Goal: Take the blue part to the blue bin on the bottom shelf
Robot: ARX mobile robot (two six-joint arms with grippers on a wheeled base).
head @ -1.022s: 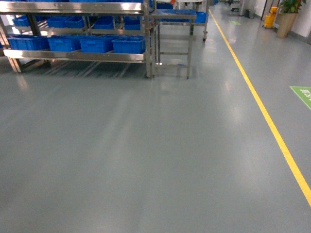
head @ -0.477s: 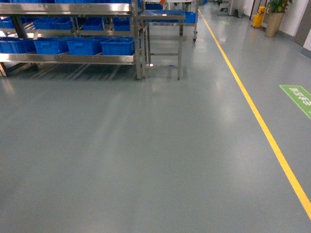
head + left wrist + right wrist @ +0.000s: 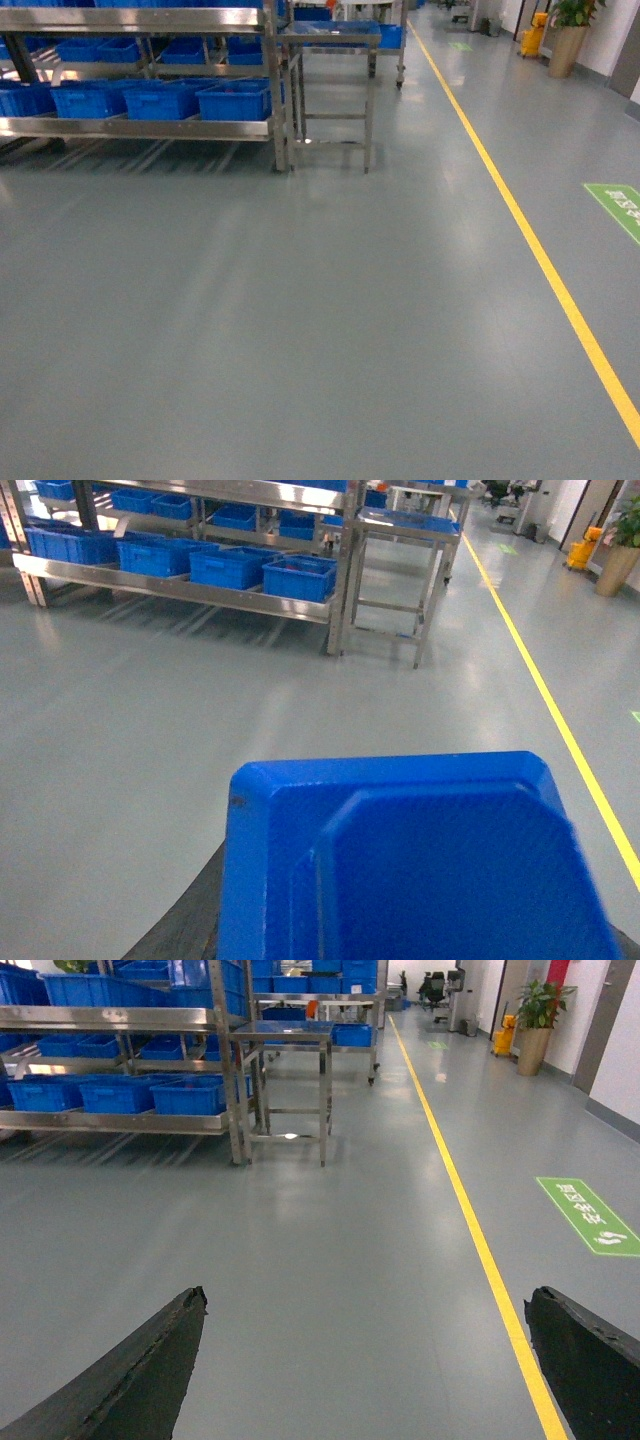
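Left gripper (image 3: 400,950) grips blue part (image 3: 420,870); right gripper (image 3: 365,1360) spread wide, empty. Blue bin (image 3: 235,100) on bottom shelf (image 3: 140,127), far left. Pick done; approach, drop remain.

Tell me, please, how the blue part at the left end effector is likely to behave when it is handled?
The blue part looks like moulded hard plastic with crisp bevelled edges, so it is probably stiff. Its smooth, slightly glossy faces may be slippery in a grip. Flat sides and cut corners suggest it would slide rather than roll if pushed.
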